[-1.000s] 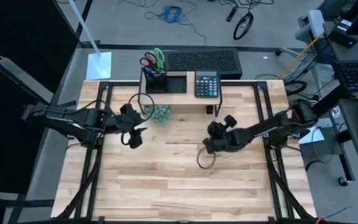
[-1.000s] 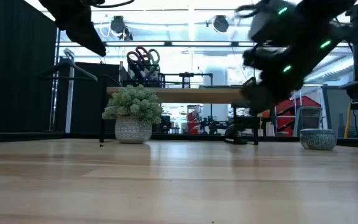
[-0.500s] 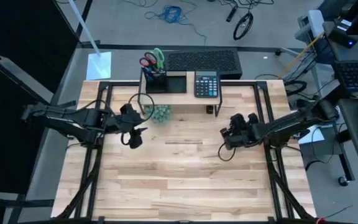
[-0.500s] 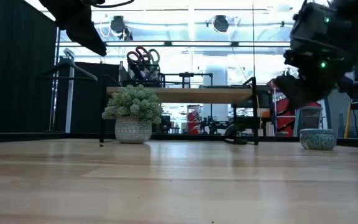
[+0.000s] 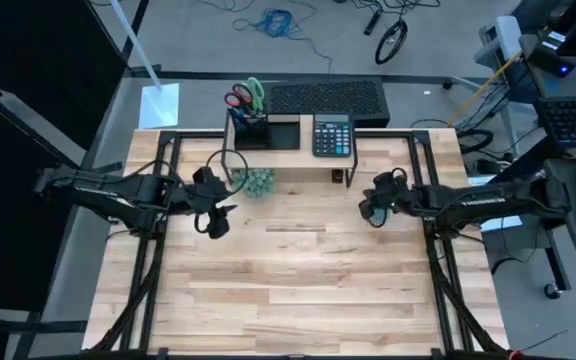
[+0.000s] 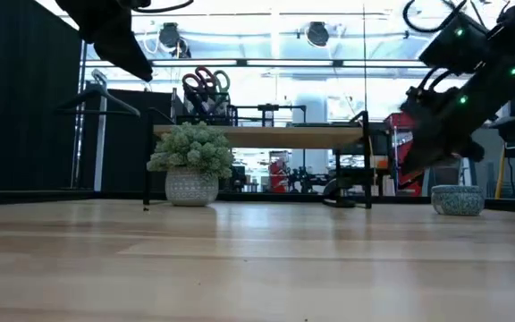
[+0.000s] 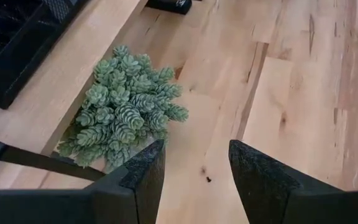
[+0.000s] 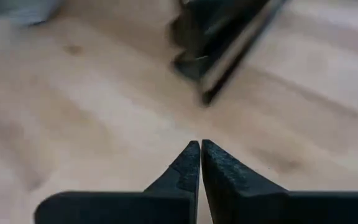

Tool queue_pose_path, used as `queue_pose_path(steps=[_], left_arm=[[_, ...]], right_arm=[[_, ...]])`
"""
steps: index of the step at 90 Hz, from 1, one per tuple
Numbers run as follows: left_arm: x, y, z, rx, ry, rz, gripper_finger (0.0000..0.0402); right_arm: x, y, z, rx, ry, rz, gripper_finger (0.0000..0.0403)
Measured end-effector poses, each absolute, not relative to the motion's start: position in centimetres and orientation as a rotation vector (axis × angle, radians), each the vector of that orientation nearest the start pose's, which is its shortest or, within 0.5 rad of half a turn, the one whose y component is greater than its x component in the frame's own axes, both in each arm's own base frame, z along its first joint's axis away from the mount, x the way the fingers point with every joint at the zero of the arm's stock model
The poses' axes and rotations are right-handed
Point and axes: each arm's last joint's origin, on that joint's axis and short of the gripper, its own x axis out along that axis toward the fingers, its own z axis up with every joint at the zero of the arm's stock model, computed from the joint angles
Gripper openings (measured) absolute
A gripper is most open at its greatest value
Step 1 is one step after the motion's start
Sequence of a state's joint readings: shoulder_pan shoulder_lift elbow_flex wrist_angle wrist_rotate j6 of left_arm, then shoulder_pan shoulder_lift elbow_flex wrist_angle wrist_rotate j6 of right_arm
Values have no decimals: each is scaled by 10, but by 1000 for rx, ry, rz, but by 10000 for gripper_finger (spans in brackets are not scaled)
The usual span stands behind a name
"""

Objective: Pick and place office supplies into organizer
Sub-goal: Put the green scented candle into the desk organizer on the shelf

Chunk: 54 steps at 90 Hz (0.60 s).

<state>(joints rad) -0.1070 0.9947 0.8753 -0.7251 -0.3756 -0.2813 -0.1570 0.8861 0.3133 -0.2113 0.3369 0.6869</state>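
Observation:
The black organizer (image 5: 266, 131) stands on the left end of a light wooden riser (image 5: 293, 150) at the table's far side. Green-handled scissors (image 5: 256, 92) and red-handled scissors (image 5: 237, 99) stick up out of its pen-cup section, with slim blue pens beside them; the low view shows their handles (image 6: 206, 83) too. My left gripper (image 5: 214, 222) hovers open left of centre, near the fuzzy green plant (image 7: 126, 112), with nothing between its fingers. My right gripper (image 5: 372, 211) is shut on nothing, right of centre, above the table (image 8: 200, 155).
A black calculator (image 5: 332, 134) lies on the riser's right end. A small black object (image 5: 338, 177) sits on the table just in front of the riser. A small bowl (image 6: 459, 199) shows at the right in the low view. Bare wood fills the table's near half.
My right gripper has drawn back from the table's middle toward the right edge and a little toward the far edge, its arm folding back with it. My left arm has kept still.

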Motion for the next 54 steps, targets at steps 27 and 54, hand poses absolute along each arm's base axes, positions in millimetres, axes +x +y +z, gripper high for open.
queue_pose_path(steps=[27, 54], left_arm=[[190, -10, 285, -65, 771, 365, 167], [190, -10, 285, -66, 767, 365, 167]], right_arm=[[151, -30, 192, 602, 610, -578, 35], [139, -34, 240, 559, 800, -660, 220]])
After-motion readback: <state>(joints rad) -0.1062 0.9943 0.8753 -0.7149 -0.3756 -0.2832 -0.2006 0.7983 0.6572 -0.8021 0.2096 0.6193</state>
